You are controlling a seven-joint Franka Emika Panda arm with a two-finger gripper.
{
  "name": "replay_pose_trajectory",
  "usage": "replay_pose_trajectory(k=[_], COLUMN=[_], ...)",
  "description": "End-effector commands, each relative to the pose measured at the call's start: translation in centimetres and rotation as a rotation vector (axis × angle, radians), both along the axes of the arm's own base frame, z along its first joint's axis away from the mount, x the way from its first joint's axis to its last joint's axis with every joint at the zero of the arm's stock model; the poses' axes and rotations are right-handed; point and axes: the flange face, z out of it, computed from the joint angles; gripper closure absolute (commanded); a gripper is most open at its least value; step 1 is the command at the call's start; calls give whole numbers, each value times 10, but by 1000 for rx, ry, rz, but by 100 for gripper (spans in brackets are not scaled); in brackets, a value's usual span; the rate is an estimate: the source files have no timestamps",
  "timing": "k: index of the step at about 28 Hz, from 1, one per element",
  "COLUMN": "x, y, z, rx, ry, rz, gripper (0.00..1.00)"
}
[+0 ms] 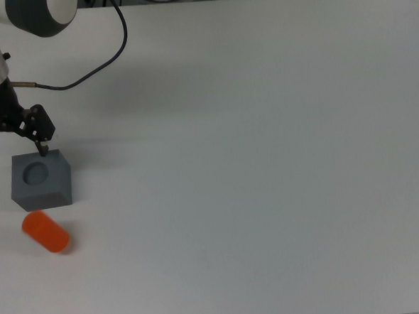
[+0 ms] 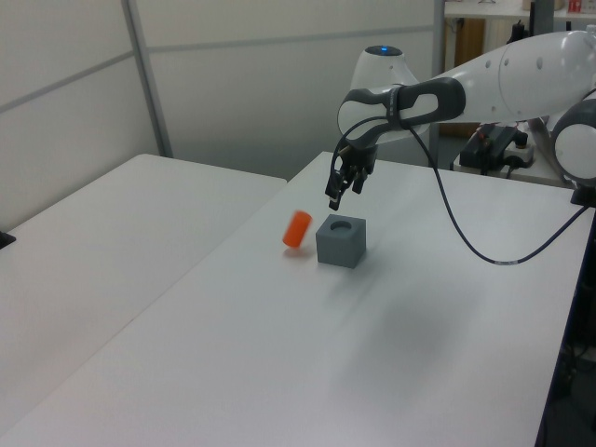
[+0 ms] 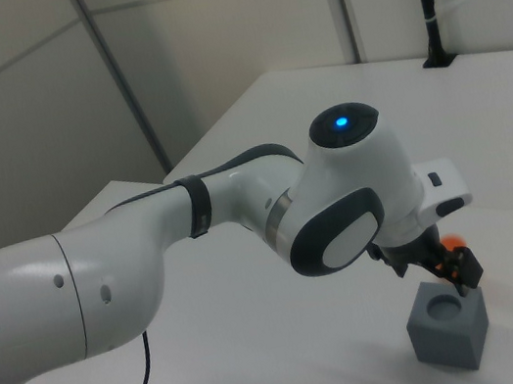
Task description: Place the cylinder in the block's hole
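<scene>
Overhead, the white worktop (image 1: pixel 267 160) carries the arm (image 2: pixel 484 79), whose gripper (image 1: pixel 12 137) hangs just above the block's far edge with its fingers apart and nothing between them. Below it the dark grey block (image 1: pixel 42 181) sits with its round hole bare. Lastly, the orange cylinder (image 1: pixel 46 232) lies outside the block, just beside it, on the top view's lower left.

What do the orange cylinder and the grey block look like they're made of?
The cylinder looks like smooth plastic: a uniform bright orange with a soft sheen and rounded ends. The block seems matte plastic or maybe painted wood: flat dark grey, no glare, crisp bevelled edges, a clean round hole. Neither can be confirmed.
</scene>
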Motion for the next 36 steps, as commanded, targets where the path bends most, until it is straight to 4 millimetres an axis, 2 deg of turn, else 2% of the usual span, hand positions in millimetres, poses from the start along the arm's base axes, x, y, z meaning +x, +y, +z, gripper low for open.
replay_pose_trajectory(k=[1,3,5,8,14,18,20,25,28,36], x=[4,3,4,1,-21,-33,-37,-46,-43,-41], y=[0,0,1,4,19,27,41,45,51,58], z=[9,13,35,50,78,87,94,99,110,105], rx=[-13,-14,-22,-19,-32,-47,-54,-66,-85,-83], ry=[-29,-35,-63,-67,56,133,160,225,228,243], rz=[5,5,9,14,76,101,129,142,157,169], gripper=[0,0,0,0,0,0,0,0,0,0])
